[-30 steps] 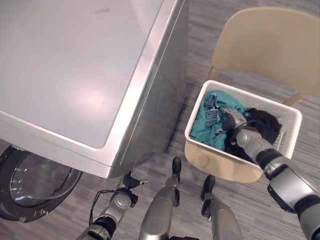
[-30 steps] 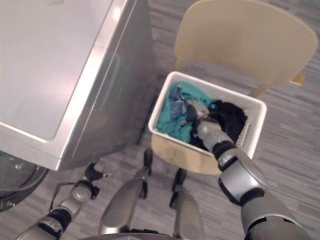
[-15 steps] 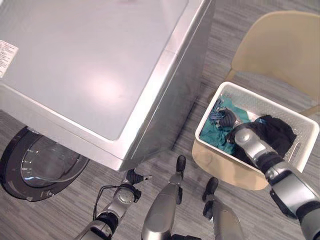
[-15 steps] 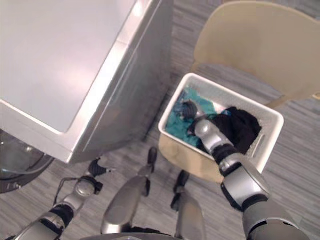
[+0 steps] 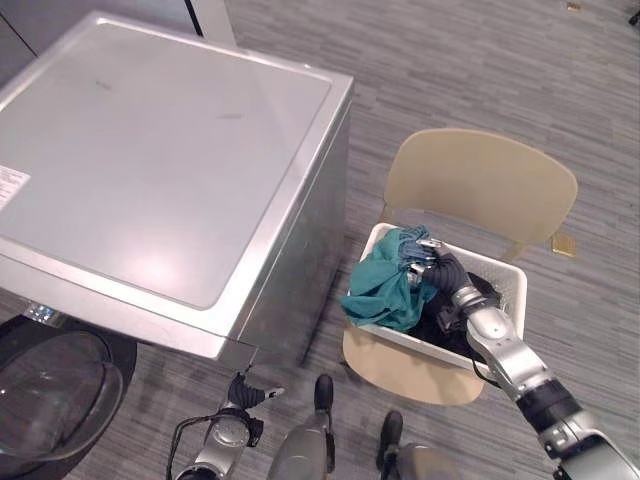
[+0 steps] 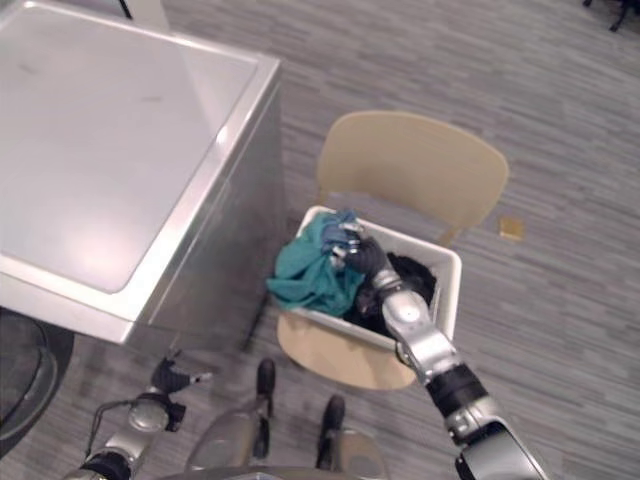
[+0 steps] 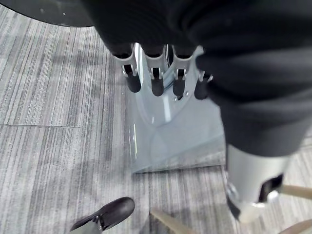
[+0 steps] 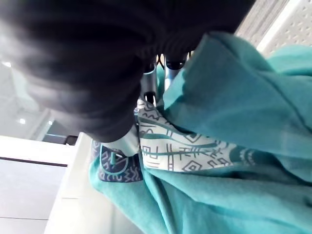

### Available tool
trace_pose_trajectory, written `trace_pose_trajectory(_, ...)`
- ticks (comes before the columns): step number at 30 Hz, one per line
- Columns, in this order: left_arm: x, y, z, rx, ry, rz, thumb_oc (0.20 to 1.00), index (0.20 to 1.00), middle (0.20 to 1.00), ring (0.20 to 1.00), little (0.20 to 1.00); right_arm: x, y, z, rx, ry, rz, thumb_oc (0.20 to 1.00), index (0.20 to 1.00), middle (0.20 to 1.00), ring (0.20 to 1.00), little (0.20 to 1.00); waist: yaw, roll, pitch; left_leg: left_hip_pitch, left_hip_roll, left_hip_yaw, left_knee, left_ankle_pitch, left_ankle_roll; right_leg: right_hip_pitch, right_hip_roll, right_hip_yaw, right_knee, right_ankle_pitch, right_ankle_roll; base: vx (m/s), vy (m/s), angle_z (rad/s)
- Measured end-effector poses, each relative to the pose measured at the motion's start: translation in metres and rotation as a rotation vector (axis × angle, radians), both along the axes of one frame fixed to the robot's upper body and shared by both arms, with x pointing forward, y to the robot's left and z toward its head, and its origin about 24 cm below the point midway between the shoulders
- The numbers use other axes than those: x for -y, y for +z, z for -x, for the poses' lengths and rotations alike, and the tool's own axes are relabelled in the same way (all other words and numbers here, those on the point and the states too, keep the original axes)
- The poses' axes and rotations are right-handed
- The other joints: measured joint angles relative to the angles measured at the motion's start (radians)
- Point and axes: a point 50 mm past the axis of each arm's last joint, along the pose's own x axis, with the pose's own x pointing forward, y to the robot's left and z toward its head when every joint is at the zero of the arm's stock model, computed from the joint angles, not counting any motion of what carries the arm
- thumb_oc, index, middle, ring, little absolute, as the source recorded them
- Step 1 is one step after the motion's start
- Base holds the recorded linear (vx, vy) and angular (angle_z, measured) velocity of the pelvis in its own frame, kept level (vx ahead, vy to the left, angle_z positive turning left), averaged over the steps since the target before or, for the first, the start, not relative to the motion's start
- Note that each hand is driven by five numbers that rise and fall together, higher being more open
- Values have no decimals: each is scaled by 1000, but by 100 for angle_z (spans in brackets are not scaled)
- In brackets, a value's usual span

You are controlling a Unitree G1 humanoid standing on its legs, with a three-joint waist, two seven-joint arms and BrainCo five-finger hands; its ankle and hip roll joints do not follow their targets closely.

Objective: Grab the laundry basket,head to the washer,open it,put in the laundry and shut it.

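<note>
A white laundry basket (image 5: pixel 503 277) stands on the seat of a beige chair (image 5: pixel 480 185), to the right of the silver washer (image 5: pixel 160 160). My right hand (image 5: pixel 443 270) is shut on a teal garment (image 5: pixel 385 292), which hangs lifted over the basket's left rim. In the right wrist view my fingers are curled into the teal garment (image 8: pixel 234 107) and a patterned piece of cloth (image 8: pixel 180 146). Dark clothes (image 5: pixel 452 322) lie in the basket. The washer's round glass door (image 5: pixel 45 400) stands open at the lower left. My left hand (image 5: pixel 240 393) hangs well above the floor with straight fingers (image 7: pixel 153 80), holding nothing.
The washer's right side stands close to the chair and basket. A small tan object (image 5: pixel 562 243) lies on the grey plank floor right of the chair. A dark shoe (image 7: pixel 105 214) shows on the floor in the left wrist view.
The camera has shifted and takes in more of the room. My right hand has lifted the teal garment up out of the basket towards its left rim.
</note>
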Motion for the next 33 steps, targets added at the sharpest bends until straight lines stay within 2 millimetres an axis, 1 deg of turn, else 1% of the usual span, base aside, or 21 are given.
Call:
trace_pose_trajectory(1, 0, -4, 14, -23, 5, 8, 1000, 1000, 1000, 1000, 1000, -4, 3, 8, 18, 35, -30, 200, 200, 200, 200, 200, 0, 2, -15, 29, 2, 16, -5, -8, 1, 14, -2, 19, 4, -1, 1, 17, 14, -36)
trace_pose_trajectory(4, 2, -8, 30, -51, 14, 23, 1000, 1000, 1000, 1000, 1000, -9, 13, 15, 55, 85, -73, 200, 200, 200, 200, 200, -10, 12, -27, 57, 5, 35, -4, -15, 4, 26, -3, 41, 25, -3, 3, -65, -43, -24)
trace_pose_trajectory(6, 3, -8, 29, -58, 3, 22, 1000, 1000, 1000, 1000, 1000, -9, 15, 18, 66, 93, -91, 200, 200, 200, 200, 200, -31, 21, -28, 65, 20, 19, 19, -17, 8, -6, 9, 105, 145, -32, 20, -209, -95, 15)
trace_pose_trajectory(9, 3, 0, 19, -21, -15, 19, 1000, 1000, 1000, 1000, 1000, -10, 16, 18, 74, 100, -93, 200, 200, 200, 200, 200, -24, 20, -29, 45, 25, -6, 50, -12, 8, -52, 3, 204, 266, -73, 22, -303, -242, 34)
trace_pose_trajectory(10, 7, 12, 6, 50, -50, 24, 1000, 1000, 1000, 1000, 1000, -9, 22, 19, 100, 98, -96, 200, 200, 200, 200, 200, -25, 24, -29, 8, 27, -33, 84, -29, 11, -93, 11, 237, 389, -113, 24, -298, -342, 66)
trace_pose_trajectory(11, 7, 22, -2, 107, -73, 23, 1000, 1000, 1000, 1000, 1000, -11, 25, 19, 117, 101, -107, 200, 200, 200, 200, 200, -14, 19, -32, -22, 39, -38, 104, -11, 16, -91, 9, 239, 391, -125, 19, -295, -342, 63)
trace_pose_trajectory(12, 7, 32, -11, 165, -93, 20, 1000, 1000, 1000, 1000, 1000, -12, 28, 18, 131, 105, -106, 200, 200, 200, 200, 200, 19, 18, -32, -44, 41, -46, 113, 13, -8, -103, 23, 237, 403, -162, 12, -300, -385, 42)
trace_pose_trajectory(14, 18, 52, -25, 273, -126, 63, 1000, 1000, 1000, 1000, 1000, -15, 31, 17, 147, 99, -119, 200, 200, 200, 200, 200, 39, 16, -34, -84, 57, -53, 125, 10, -18, -83, 37, 228, 300, -200, -27, -277, -357, 39)
trace_pose_trajectory(15, 26, 58, -28, 320, -135, 92, 1000, 1000, 1000, 1000, 1000, -16, 29, 17, 141, 99, -117, 200, 200, 200, 200, 200, 54, 65, -37, -109, 114, -61, 118, 20, -30, -87, 93, 182, 293, -195, -38, -334, -336, 28)
trace_pose_trajectory(17, 36, 74, -36, 407, -179, 123, 1000, 1000, 1000, 1000, 1000, -20, 29, 18, 140, 114, -115, 200, 200, 200, 200, 200, 76, 75, -43, -135, 160, -56, 81, 8, -45, -110, 148, 173, 266, -163, -77, -314, -221, 51)
trace_pose_trajectory(18, 44, 86, -44, 465, -210, 142, 1000, 1000, 1000, 1000, 1000, -20, 30, 18, 145, 112, -107, 200, 200, 200, 200, 200, 56, 81, -43, -167, 184, -50, 57, -24, -77, -115, 189, 165, 235, -124, -118, -346, -125, 133)
trace_pose_trajectory(19, 54, 95, -54, 514, -246, 161, 1000, 1000, 1000, 1000, 1000, -20, 27, 15, 132, 105, -91, 200, 200, 200, 200, 200, 54, 49, -35, -173, 216, 26, 46, -59, -110, -136, 177, 132, 218, -101, -145, -368, -129, 120)
trace_pose_trajectory(20, 54, 95, -54, 509, -263, 156, 1000, 1000, 1000, 1000, 1000, -23, 26, 16, 126, 113, -92, 200, 200, 200, 200, 200, 66, 27, -39, -161, 207, 55, 79, -67, -77, -146, 153, 115, 211, -71, -190, -369, -129, 82)
trace_pose_trajectory(21, 56, 95, -53, 501, -290, 152, 1000, 1000, 1000, 1000, 1000, -25, 26, 18, 127, 125, -93, 200, 200, 200, 200, 200, 55, 20, -42, -152, 198, 85, 138, -72, -75, -143, 132, 90, 190, -42, -205, -259, -88, 43)
trace_pose_trajectory(24, 76, 115, -67, 585, -385, 178, 1000, 1000, 1000, 1000, 1000, -26, 35, 19, 164, 137, -90, 200, 200, 200, 200, 200, -18, 13, -42, -70, 170, 134, 311, -147, -93, -101, 84, 20, 76, 35, -181, -169, -34, 93)
trace_pose_trajectory(25, 85, 125, -71, 637, -424, 196, 1000, 1000, 1000, 1000, 1000, -26, 39, 19, 182, 143, -92, 200, 200, 200, 200, 200, -27, 18, -46, -40, 165, 130, 313, -160, -94, -101, 86, 20, 53, 48, -157, -94, 11, 50)
trace_pose_trajectory(26, 93, 135, -75, 679, -459, 210, 1000, 1000, 1000, 1000, 1000, -29, 43, 17, 197, 154, -94, 200, 200, 200, 200, 200, -33, 15, -44, 1, 161, 136, 307, -180, -91, -104, 86, 14, 35, 64, -156, -42, 90, 49)
trace_pose_trajectory(27, 109, 148, -84, 727, -538, 225, 1000, 1000, 1000, 1000, 1000, -37, 48, 16, 214, 180, -91, 200, 200, 200, 200, 200, -59, 15, -45, 58, 163, 147, 310, -220, -100, -99, 86, -12, 3, 88, -136, -21, 93, 49)
trace_pose_trajectory(29, 130, 164, -93, 791, -618, 247, 1000, 1000, 1000, 1000, 1000, -46, 54, 16, 238, 207, -111, 200, 200, 200, 200, 200, -97, 21, -48, 131, 149, 188, 263, -252, -79, -103, 90, -30, -17, 109, -112, 6, 114, 54)
trace_pose_trajectory(32, 160, 176, -95, 838, -740, 270, 1000, 1000, 1000, 1000, 1000, -54, 58, 19, 254, 242, -124, 200, 200, 200, 200, 200, -112, 50, -68, 226, 122, 194, 72, -233, -68, -126, 116, -44, -20, 136, -95, 11, 87, 19)
trace_pose_trajectory(33, 164, 177, -94, 843, -753, 279, 1000, 1000, 1000, 1000, 1000, -58, 56, 20, 247, 249, -139, 200, 200, 200, 200, 200, -111, 36, -71, 225, 110, 193, 57, -215, -62, -140, 106, -43, -12, 139, -90, 2, 122, -1)
